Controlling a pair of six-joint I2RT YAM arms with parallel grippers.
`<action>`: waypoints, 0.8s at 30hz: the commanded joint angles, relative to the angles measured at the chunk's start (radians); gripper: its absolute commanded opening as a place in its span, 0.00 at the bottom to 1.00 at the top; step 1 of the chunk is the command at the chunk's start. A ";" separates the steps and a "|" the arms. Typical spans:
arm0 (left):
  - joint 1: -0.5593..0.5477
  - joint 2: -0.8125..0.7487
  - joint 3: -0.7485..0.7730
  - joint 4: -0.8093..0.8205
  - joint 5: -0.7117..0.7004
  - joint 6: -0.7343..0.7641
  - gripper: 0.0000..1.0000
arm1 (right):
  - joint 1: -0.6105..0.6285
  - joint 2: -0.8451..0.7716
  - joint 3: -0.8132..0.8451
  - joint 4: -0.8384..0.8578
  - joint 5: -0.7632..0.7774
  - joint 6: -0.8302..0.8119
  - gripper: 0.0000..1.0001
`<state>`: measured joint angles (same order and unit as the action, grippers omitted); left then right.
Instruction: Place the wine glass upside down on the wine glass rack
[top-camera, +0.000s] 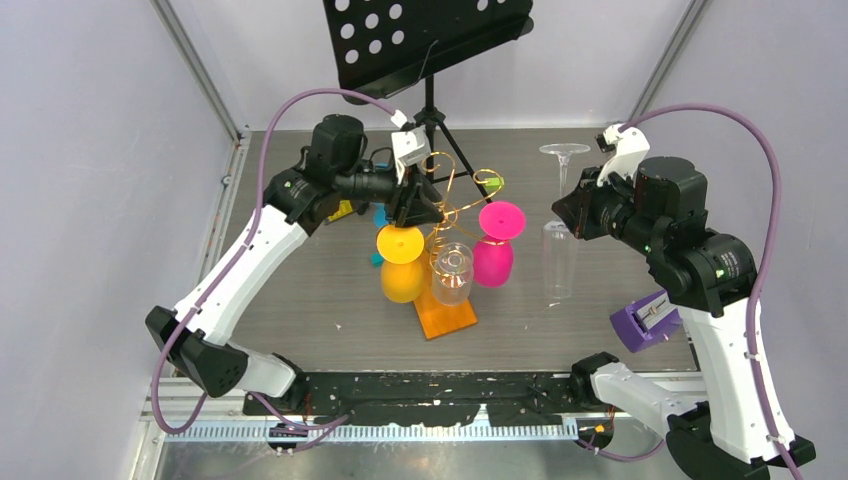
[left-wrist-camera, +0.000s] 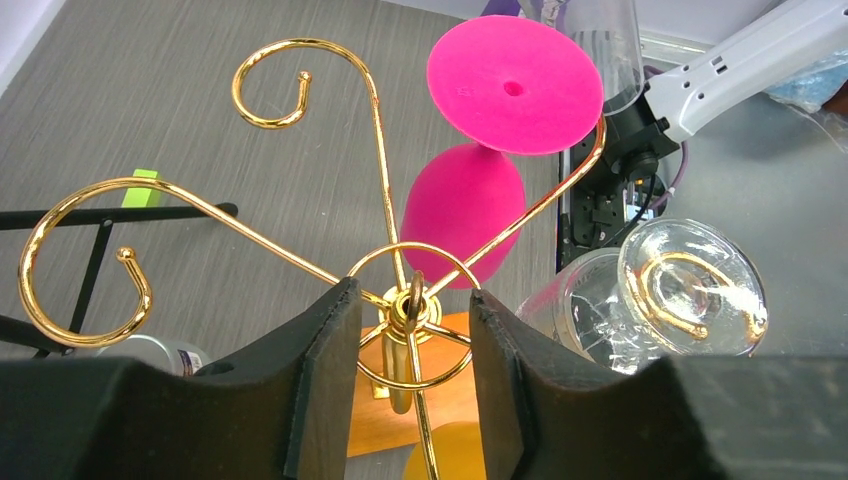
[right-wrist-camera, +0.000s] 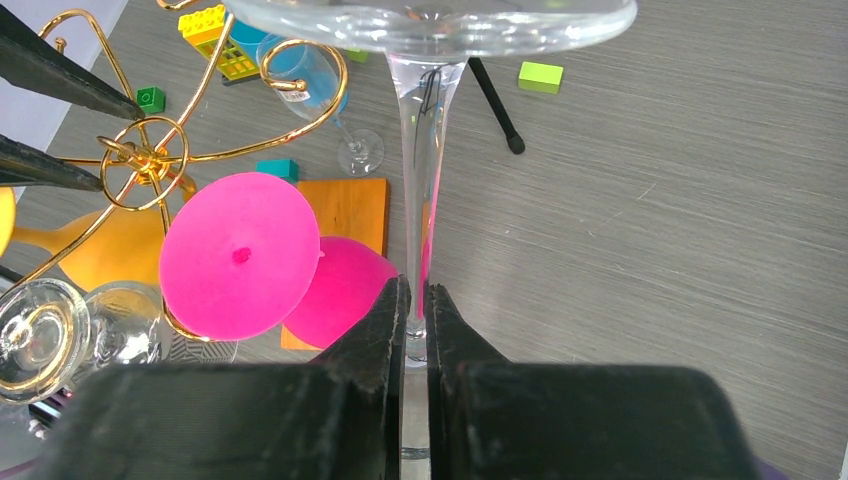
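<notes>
The gold wire wine glass rack (top-camera: 462, 195) stands mid-table on its orange base (top-camera: 447, 317). A yellow glass (top-camera: 401, 264), a pink glass (top-camera: 496, 246) and a clear glass (top-camera: 452, 272) hang upside down from it. My right gripper (top-camera: 567, 213) is shut on the stem of a tall clear wine glass (top-camera: 560, 262), held upside down to the right of the rack, foot up; the stem shows in the right wrist view (right-wrist-camera: 424, 150) between the gripper's (right-wrist-camera: 417, 312) pads. My left gripper (left-wrist-camera: 412, 318) is open, its fingers either side of the rack's central hub (left-wrist-camera: 410, 303).
A black perforated music stand (top-camera: 425, 40) on a tripod stands behind the rack. A purple object (top-camera: 645, 320) lies at the near right. A blue glass (right-wrist-camera: 312, 82), toy bricks (right-wrist-camera: 215, 30) and a green block (right-wrist-camera: 541, 76) lie on the table beyond the rack.
</notes>
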<state>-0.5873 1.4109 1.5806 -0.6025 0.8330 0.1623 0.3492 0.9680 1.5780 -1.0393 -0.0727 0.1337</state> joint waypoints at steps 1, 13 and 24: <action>-0.004 0.002 -0.007 0.031 0.013 0.002 0.45 | -0.008 -0.020 0.010 0.100 -0.014 -0.002 0.05; -0.008 0.021 -0.001 0.060 0.048 -0.004 0.44 | -0.013 -0.020 -0.005 0.109 -0.024 -0.005 0.05; -0.008 0.037 0.016 0.039 0.053 -0.007 0.14 | -0.020 -0.028 -0.025 0.118 -0.031 -0.003 0.05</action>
<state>-0.5900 1.4460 1.5780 -0.5816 0.8669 0.1570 0.3363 0.9642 1.5543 -1.0130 -0.0891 0.1333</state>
